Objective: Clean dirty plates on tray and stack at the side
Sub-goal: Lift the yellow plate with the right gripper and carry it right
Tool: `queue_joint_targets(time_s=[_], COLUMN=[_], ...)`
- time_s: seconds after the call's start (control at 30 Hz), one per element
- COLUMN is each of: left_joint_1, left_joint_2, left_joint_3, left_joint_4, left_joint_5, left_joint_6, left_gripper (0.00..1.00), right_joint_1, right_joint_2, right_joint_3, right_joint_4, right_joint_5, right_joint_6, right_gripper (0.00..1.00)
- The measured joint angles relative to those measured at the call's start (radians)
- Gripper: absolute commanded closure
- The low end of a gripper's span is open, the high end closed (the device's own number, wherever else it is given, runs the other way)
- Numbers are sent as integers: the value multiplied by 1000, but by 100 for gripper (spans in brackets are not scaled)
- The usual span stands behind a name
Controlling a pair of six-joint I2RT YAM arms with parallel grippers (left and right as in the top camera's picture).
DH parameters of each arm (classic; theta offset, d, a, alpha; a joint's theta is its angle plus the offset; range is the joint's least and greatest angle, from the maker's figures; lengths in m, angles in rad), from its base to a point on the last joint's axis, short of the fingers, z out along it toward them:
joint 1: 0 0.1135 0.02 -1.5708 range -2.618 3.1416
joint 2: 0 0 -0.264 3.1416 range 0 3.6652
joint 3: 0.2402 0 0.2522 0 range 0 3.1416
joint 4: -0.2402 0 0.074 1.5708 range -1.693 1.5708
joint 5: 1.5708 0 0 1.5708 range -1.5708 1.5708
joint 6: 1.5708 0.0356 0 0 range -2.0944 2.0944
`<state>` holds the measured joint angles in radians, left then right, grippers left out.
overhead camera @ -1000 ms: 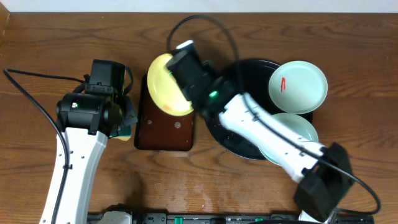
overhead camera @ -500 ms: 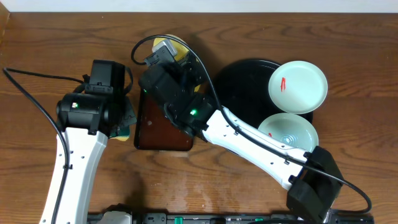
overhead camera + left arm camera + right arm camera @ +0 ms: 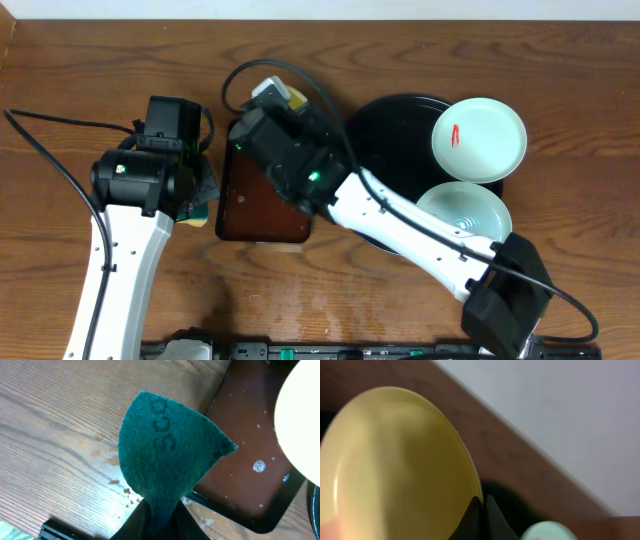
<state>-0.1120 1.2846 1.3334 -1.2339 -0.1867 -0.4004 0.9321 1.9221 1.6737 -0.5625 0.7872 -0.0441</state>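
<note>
Looking from above, the right arm [image 3: 400,215] has swung left, hiding most of the yellow plate [image 3: 291,99] near the brown tray [image 3: 262,215]; two mint plates [image 3: 478,138] wait on the black tray [image 3: 395,110]. Left wrist: the left tool [image 3: 159,516] pinches a green pad [image 3: 165,460]. Right wrist: the right tool [image 3: 481,507] pinches the plate's rim.

Green scouring pad [image 3: 167,455] in left gripper [image 3: 161,522]

arms [image 3: 118,262] white | joints [image 3: 140,176] black | cables [image 3: 48,152] black | right end effector [image 3: 482,504] black
</note>
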Motion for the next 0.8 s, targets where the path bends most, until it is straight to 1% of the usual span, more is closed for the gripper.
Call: queue_joint_targets(time_s=[0.1, 0.17, 0.27, 0.37, 0.47, 0.63, 0.8], left_joint_1=[0, 0, 0, 0, 0, 0, 0], left_joint_2=[0, 0, 0, 0, 0, 0, 0], left_joint_3=[0, 0, 0, 0, -1, -1, -1], left_joint_4=[0, 0, 0, 0, 0, 5, 11], left_joint_5=[0, 0, 0, 0, 0, 0, 0], left_joint_6=[0, 0, 0, 0, 0, 0, -1], left_gripper=[84, 84, 84, 84, 84, 83, 83], right_joint_1=[-61, -131, -266, -432, -617, -928, -1199], right_joint_2=[0, -4, -27, -81, -143, -185, -178], right_joint_3=[0, 0, 0, 0, 0, 4, 3], right_joint_4=[-28, -42, -56, -106, -201, -361, -395], right_joint_5=[-151, -306, -529, -700, -791, -851, -872], right_joint_6=[99, 157, 226, 276, 301, 307, 306], right_gripper=[99, 99, 99, 99, 99, 99, 99])
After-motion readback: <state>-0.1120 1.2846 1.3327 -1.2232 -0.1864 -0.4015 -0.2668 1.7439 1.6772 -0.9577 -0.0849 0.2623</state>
